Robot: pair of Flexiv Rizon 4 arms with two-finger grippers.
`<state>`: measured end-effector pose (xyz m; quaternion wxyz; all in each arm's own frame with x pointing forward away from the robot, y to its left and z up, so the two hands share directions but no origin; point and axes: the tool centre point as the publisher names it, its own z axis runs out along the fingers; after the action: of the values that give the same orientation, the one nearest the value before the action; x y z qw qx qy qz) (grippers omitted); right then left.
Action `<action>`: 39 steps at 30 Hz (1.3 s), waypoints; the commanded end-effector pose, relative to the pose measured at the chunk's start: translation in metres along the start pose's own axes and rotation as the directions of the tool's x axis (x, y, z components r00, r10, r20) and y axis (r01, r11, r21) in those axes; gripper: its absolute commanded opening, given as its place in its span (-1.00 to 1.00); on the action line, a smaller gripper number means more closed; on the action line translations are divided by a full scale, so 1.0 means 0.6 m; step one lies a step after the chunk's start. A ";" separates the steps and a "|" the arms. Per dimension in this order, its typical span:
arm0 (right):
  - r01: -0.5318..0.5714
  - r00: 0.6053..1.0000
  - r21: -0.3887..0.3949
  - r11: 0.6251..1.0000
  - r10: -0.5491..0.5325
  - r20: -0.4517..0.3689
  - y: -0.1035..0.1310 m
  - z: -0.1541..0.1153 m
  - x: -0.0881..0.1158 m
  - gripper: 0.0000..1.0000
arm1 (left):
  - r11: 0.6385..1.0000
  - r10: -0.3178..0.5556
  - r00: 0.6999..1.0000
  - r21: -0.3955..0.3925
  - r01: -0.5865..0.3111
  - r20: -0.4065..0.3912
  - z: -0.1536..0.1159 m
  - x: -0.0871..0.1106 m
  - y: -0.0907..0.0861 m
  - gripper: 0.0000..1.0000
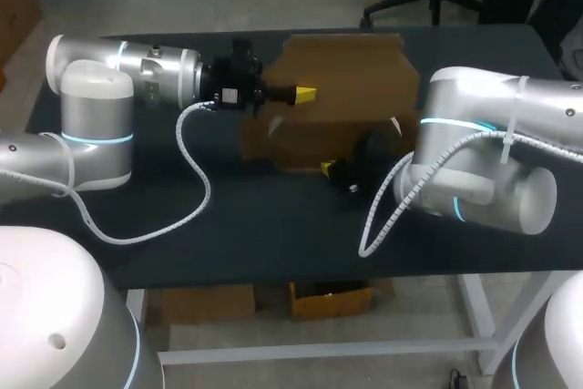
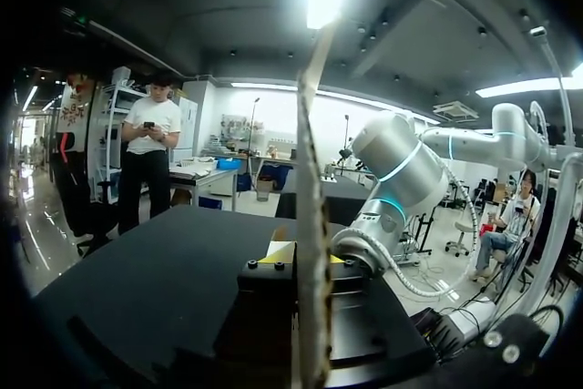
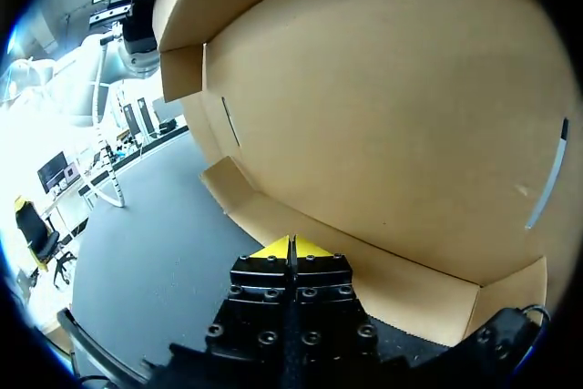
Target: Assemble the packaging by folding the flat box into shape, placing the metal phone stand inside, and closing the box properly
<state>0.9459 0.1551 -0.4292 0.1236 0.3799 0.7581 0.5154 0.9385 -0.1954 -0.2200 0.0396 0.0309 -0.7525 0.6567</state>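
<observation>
Where the flat box (image 1: pixel 342 88) sits at the table's (image 1: pixel 228 225) far middle, the left gripper (image 1: pixel 305 93) meets its left edge and the right gripper (image 1: pixel 330 168) its near edge. In the left wrist view, the 2 fingers clamp the cardboard, seen edge-on. In the right wrist view, the tips are pressed together, with the box panel just ahead.

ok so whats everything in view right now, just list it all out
cardboard box: one, brown, not yet shaped, flaps spread, middle of the table toward its far edge
table: one, black, under the box and both arms
metal phone stand: none in view
left arm: one, silver, comes in from the left; yellow-tipped jaws shut on the box's left edge
right arm: one, silver, comes in from the right; yellow-tipped jaws shut at the box's near edge, nothing seen between them
</observation>
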 end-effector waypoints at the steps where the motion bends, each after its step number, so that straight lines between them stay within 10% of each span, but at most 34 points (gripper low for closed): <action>1: 0.001 1.000 -0.003 1.000 -0.001 0.007 -0.009 0.007 -0.001 -1.00 | 1.000 0.002 1.000 -0.001 -0.002 0.001 0.003 0.000 0.003 -1.00; 39: 0.060 0.998 -0.062 0.996 -0.058 0.025 0.003 -0.065 0.037 -1.00 | 1.000 0.007 1.000 -0.012 -0.007 0.004 0.002 0.000 0.002 -1.00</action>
<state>0.9238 0.1507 -0.4104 0.1419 0.3587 0.7648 0.5160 0.9386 -0.1962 -0.2198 0.0356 0.0296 -0.7564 0.6524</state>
